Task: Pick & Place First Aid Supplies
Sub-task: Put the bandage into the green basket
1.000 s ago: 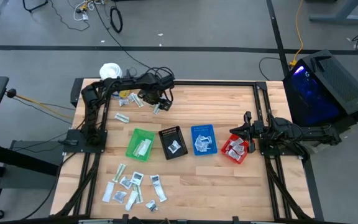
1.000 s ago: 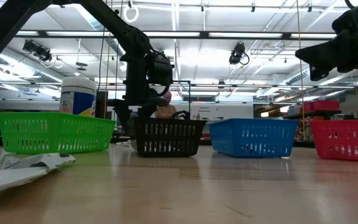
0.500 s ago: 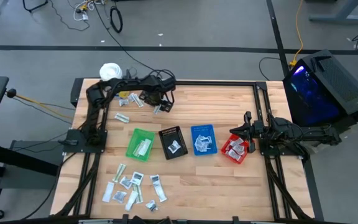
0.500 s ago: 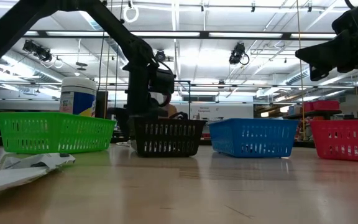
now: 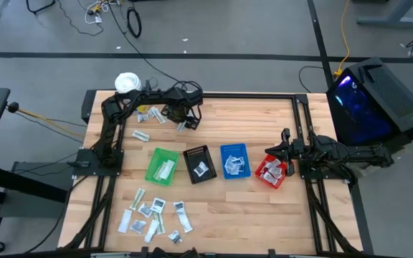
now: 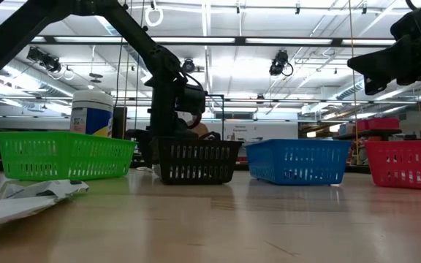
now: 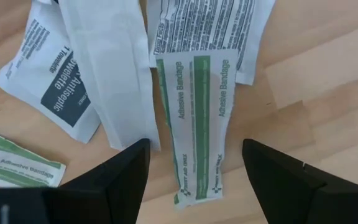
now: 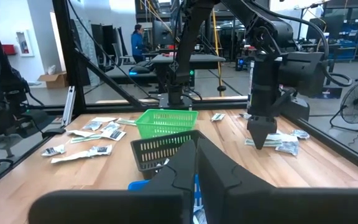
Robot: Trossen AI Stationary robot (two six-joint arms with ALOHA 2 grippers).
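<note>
Your left gripper (image 7: pixel 194 165) hangs low over the table's far left corner, fingers spread either side of a green-striped adhesive bandage packet (image 7: pixel 196 124) that lies flat on the wood among other white sachets (image 7: pixel 55 87). Your right gripper (image 5: pixel 284 147) waits above the red bin (image 5: pixel 271 172), fingers pressed together, holding nothing.

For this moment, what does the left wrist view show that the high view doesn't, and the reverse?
Only the left wrist view: print on the adhesive bandage strip lying between the open left hand's fingers, and an antiseptic towelette sachet. Only the high view: the green bin, black bin, blue bin, red bin and the right hand. Both: packets on the wooden table.
</note>
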